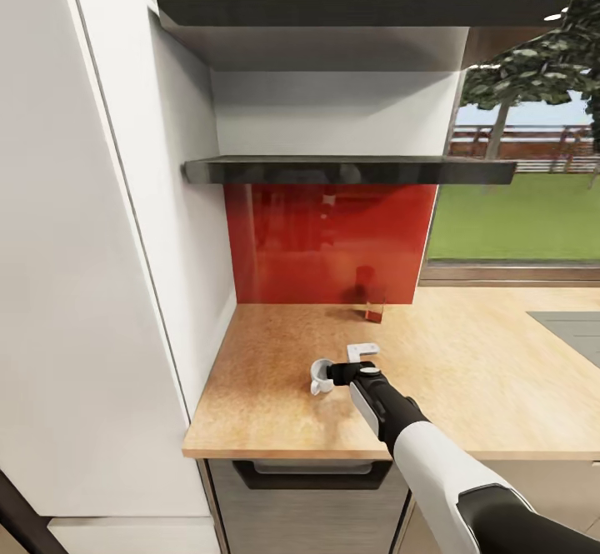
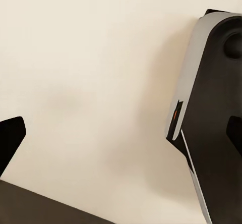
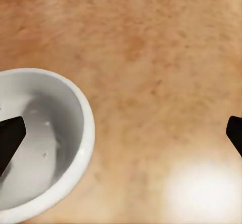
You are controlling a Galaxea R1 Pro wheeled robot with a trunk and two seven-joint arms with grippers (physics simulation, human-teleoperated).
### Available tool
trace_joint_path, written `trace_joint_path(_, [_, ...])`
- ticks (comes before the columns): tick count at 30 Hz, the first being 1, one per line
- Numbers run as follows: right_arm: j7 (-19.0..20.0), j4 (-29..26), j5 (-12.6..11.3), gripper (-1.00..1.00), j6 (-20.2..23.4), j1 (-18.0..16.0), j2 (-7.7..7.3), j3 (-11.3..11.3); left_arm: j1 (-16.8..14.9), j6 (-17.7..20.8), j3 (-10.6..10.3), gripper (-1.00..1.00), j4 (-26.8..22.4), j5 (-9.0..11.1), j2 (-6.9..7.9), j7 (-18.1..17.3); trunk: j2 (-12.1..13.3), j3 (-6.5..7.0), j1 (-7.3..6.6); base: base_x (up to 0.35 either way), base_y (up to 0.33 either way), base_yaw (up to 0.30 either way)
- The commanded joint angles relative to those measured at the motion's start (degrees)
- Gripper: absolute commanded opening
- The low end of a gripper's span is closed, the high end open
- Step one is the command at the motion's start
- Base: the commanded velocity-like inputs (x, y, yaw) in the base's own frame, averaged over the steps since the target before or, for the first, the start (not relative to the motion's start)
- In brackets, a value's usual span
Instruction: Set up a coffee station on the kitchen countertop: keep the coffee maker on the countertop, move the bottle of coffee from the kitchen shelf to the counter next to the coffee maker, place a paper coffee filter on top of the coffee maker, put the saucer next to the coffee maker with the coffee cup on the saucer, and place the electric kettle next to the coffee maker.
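Head view: my right arm reached forward over the wooden countertop (image 1: 467, 371), with my right gripper (image 1: 340, 372) down at the counter surface, just beside the white coffee cup (image 1: 321, 375). The cup stood upright on the bare wood, near the counter's left end, well in front of the red backsplash (image 1: 329, 242). A small reddish glass-like item (image 1: 374, 307) stood against the backsplash, farther back than the cup; I could not tell what it was. A small pale angular piece (image 1: 362, 350) lay on the counter just behind my gripper; unidentified. Two dark shelves (image 1: 350, 171) hung above the backsplash. Right wrist view: the cup (image 3: 43, 143) sat at one side, seen from above, open mouth facing the camera, interior white and shaded. One of my fingertips (image 3: 10, 138) overlapped the cup's opening, apparently above or inside the rim; contact could not be confirmed. The other fingertip (image 3: 235, 133) was far across, over bare wood, well apart from the cup. Fingers spread wide, nothing pinched; the cup's near wall lay between them but much closer to one finger. Left wrist view: my left gripper (image 2: 121, 138) faced a plain cream surface, with part of the robot body (image 2: 214, 118) alongside. One fingertip (image 2: 11, 135) and the edge of the other showed wide apart, holding nothing.
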Motion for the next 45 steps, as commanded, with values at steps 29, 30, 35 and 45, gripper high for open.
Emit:
trace_joint_path(29, [-0.4,1.2,-0.2,1.00,0.3,0.0,-0.07,0.4,0.0,-0.2,-0.6,1.00,0.0,0.3,-0.18,0.0,-0.1,-0.09,0.03,0.033,0.017,0.000])
trace_joint_path(30, [-0.4,1.2,-0.2,1.00,0.3,0.0,-0.07,0.4,0.0,-0.2,-0.6,1.00,0.0,0.3,-0.18,0.0,-0.1,-0.09,0.03,0.028,0.000,0.000])
trace_joint_path(35, [-0.4,1.6,-0.2,1.00,0.3,0.0,-0.07,0.4,0.0,-0.2,-0.5,1.00,0.0,0.3,-0.19,0.0,-0.1,-0.09,0.03,0.004,0.000,0.000])
trace_joint_path(45, [-0.3,4.2,-0.2,1.00,-0.7,0.0,0.01,0.5,0.0,-0.2,-0.5,1.00,0.1,0.3,-0.19,0.0,-0.1,-0.09,0.03,0.000,0.000,0.000])
